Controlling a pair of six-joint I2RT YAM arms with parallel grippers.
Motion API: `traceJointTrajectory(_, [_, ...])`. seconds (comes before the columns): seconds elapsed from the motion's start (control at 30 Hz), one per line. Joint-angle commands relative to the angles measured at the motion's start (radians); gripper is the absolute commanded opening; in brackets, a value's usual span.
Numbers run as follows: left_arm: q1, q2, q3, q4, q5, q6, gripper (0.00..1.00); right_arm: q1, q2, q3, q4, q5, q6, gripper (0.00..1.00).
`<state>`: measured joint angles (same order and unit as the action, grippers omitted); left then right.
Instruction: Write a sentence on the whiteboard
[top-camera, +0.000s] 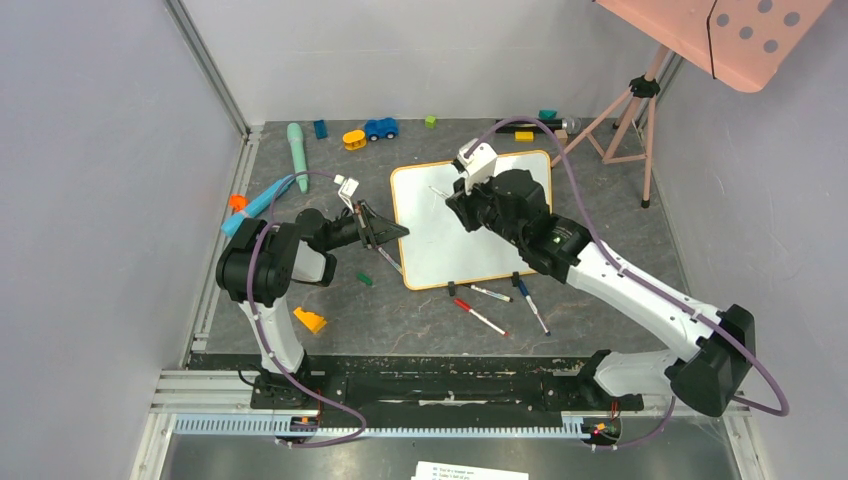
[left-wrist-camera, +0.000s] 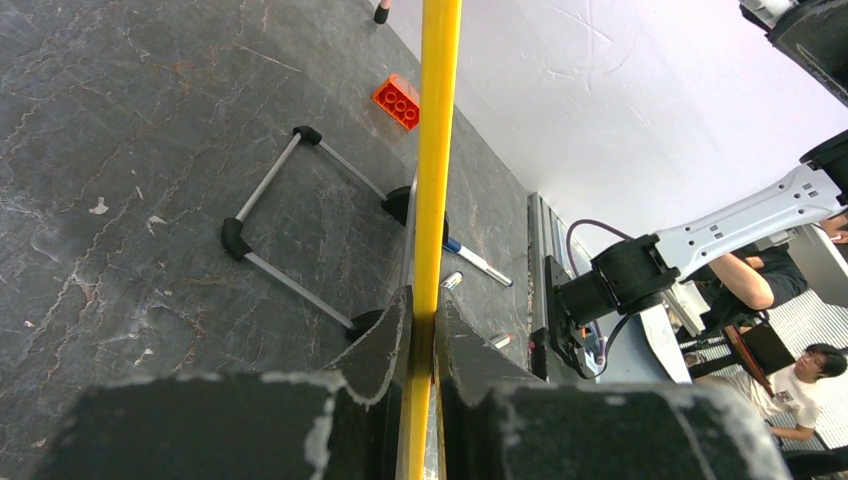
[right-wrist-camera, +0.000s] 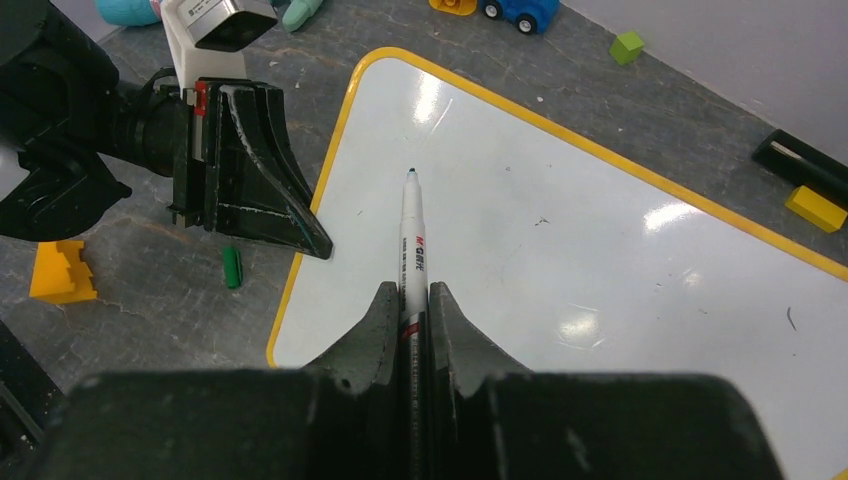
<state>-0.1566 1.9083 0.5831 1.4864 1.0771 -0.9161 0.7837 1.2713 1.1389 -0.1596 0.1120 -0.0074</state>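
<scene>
Writing has not started, we judge: the whiteboard (top-camera: 440, 240) stands mid-table (top-camera: 400, 320), bare of words. Our left gripper (left-wrist-camera: 422, 320) pinches the whiteboard's left frame edge. Our right gripper (right-wrist-camera: 407, 295) is clamped on a marker (right-wrist-camera: 412, 230), whose tip is over the whiteboard's far-left area. Next we must press the tip against the board gently. We see no containers.
</scene>
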Motion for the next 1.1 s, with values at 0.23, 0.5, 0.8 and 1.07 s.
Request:
traceJointTrajectory(0.23, [0.008, -0.028, 0.016, 0.071, 0.024, 0.009, 0.02, 0.026, 0.086, 0.147, -0.055, 0.066, 0.036, 0.00])
traceJointTrajectory(0.5, [0.008, -0.034, 0.015, 0.071, 0.029, 0.013, 0.02, 0.028, 0.163, 0.231, -0.088, 0.056, 0.029, 0.00])
traceJointTrajectory(0.8, [0.008, -0.032, 0.016, 0.071, 0.031, 0.009, 0.02, 0.031, 0.239, 0.301, -0.094, 0.031, 0.019, 0.00])
traceJointTrajectory(1.07, [0.008, -0.028, 0.019, 0.071, 0.029, 0.008, 0.02, 0.031, 0.277, 0.320, -0.088, 0.034, 0.017, 0.00])
